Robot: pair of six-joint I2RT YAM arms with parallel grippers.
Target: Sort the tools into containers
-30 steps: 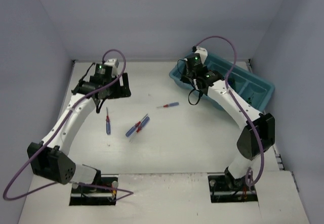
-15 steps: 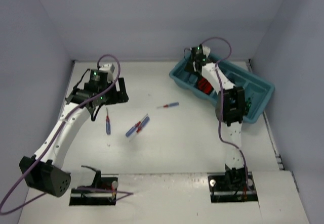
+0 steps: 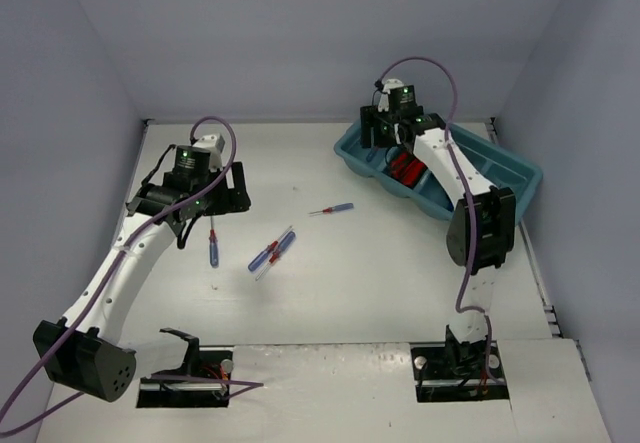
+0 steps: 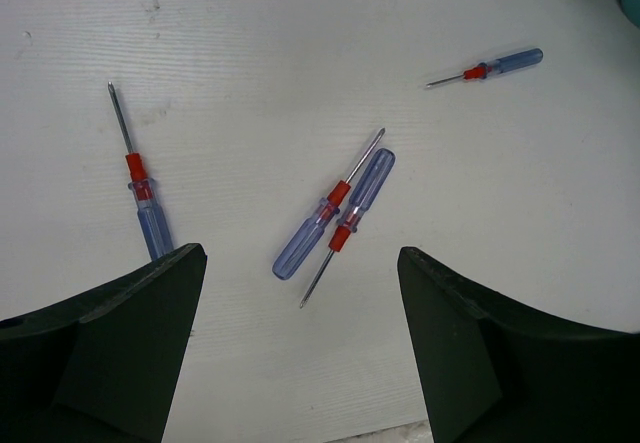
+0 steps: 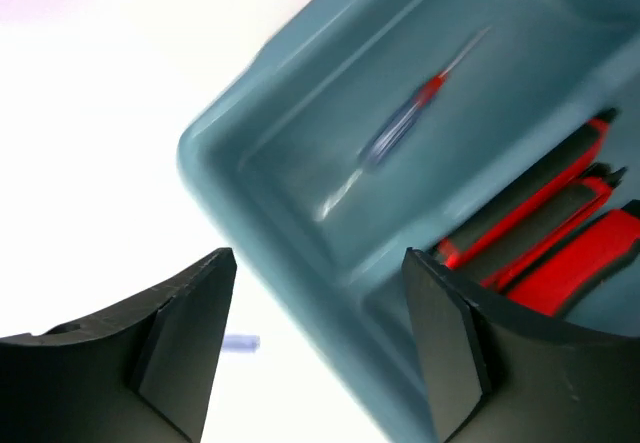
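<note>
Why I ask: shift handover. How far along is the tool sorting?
Done: red-handled utility knives and one blue-handled screwdriver lie in the teal plastic tray. In hand: nothing; the left gripper and right gripper are both open and empty. Remaining: four blue-handled screwdrivers on the white table, below the left gripper.

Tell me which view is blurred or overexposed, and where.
Right wrist view: the table is blown out to pure white, and the screwdriver in the tray is smeared by blur; the red knives are fairly readable. Left wrist view: sharp and evenly lit, the four screwdrivers crisp. Top view: soft even light, no glare.
</note>
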